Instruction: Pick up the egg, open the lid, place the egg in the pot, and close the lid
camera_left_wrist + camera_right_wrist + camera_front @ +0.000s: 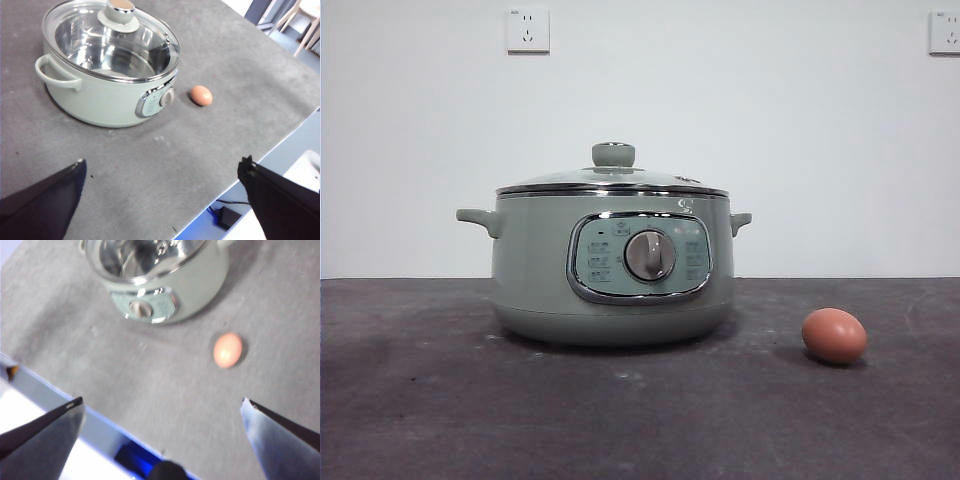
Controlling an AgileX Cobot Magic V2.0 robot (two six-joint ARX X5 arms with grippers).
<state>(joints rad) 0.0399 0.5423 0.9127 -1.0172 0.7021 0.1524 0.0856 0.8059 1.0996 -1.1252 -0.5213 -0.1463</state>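
Nothing is picked yet: the egg [834,335] lies beside the lidded pot [610,265]; both grippers' jaws gape, empty. Next, grasp it.

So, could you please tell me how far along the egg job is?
Nothing is done yet. The egg lies on the table beside the pot, whose lid is on. Both pincers, left and right, are open and empty. Picking, opening, loading and closing all remain.
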